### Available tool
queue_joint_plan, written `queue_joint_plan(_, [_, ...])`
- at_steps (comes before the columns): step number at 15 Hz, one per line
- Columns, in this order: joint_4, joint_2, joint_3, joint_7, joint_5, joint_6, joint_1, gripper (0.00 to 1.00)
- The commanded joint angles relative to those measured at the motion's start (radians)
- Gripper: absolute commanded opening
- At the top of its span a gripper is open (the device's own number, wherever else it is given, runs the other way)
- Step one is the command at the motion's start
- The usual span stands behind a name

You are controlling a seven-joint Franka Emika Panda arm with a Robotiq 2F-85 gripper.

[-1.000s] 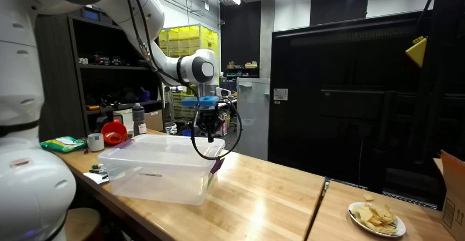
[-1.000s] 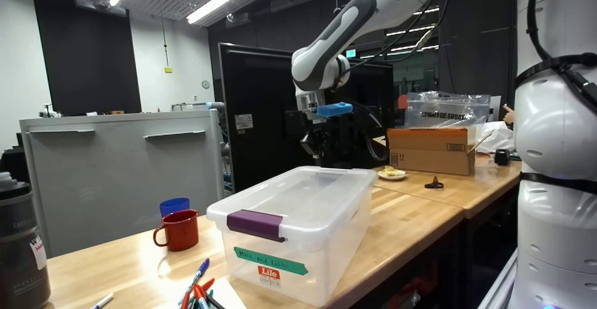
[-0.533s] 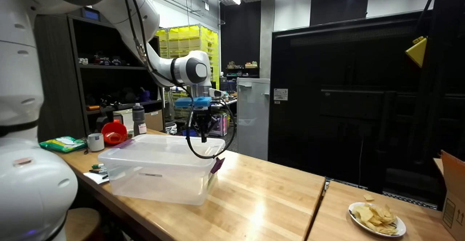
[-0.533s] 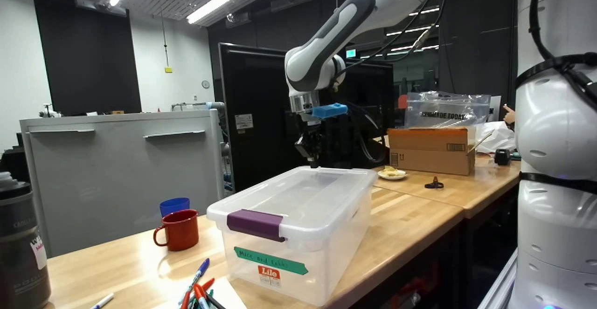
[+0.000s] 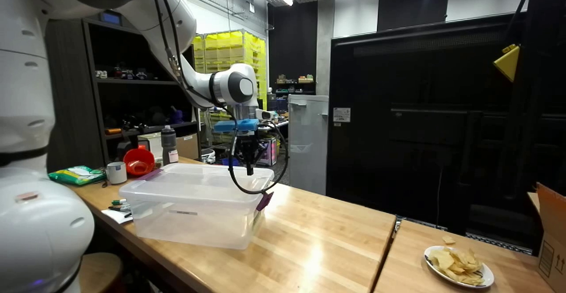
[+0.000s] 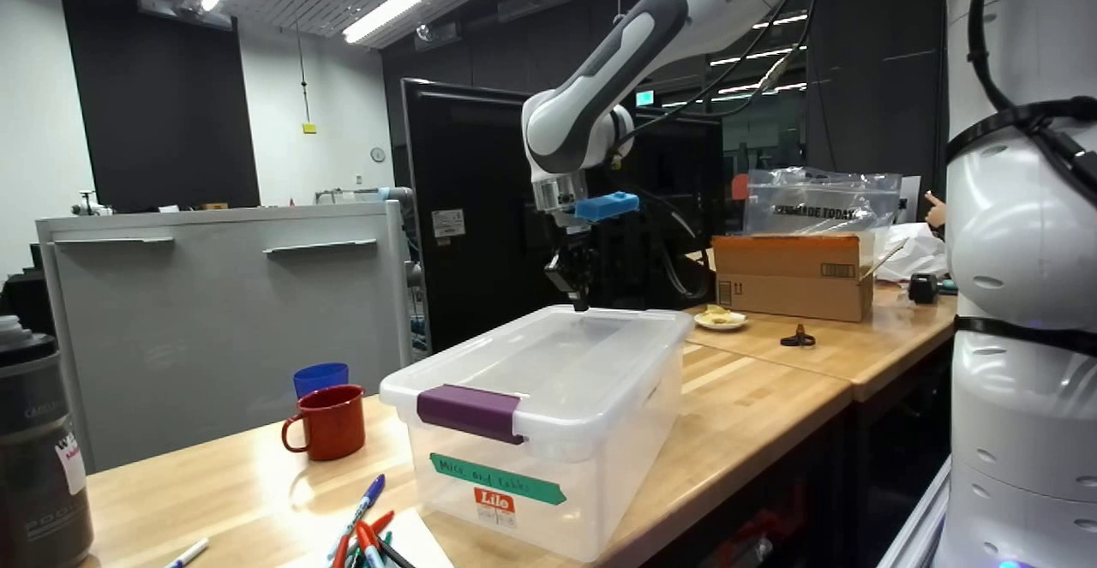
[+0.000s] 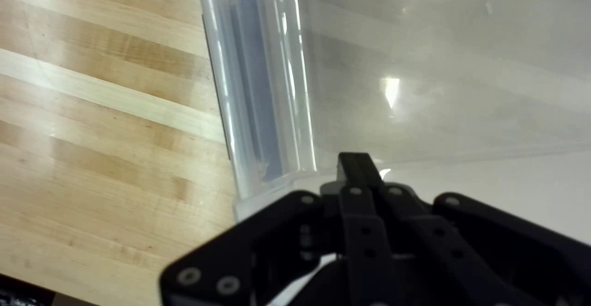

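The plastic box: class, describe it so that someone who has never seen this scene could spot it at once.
Follow the robot arm down to its black gripper, above the wooden table. Directly below the gripper, on the table, stands the plastic box. Unlike the red mug and the cardboard box near it, it is see-through, with a purple latch on its end.

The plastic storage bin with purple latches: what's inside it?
No contents show clearly through the translucent storage bin. In the wrist view, the tool covers part of its lid, so anything beneath there is hidden.
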Motion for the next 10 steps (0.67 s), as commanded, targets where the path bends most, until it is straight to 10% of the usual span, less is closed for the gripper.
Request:
queue_joint_plan(1, [0.022, 0.014, 0.000, 0.018, -0.023, -0.029, 0.000, 0.00])
queue_joint_plan(10, [0.044, 0.035, -0.003, 0.014, -0.022, -0.040, -0.001, 0.00])
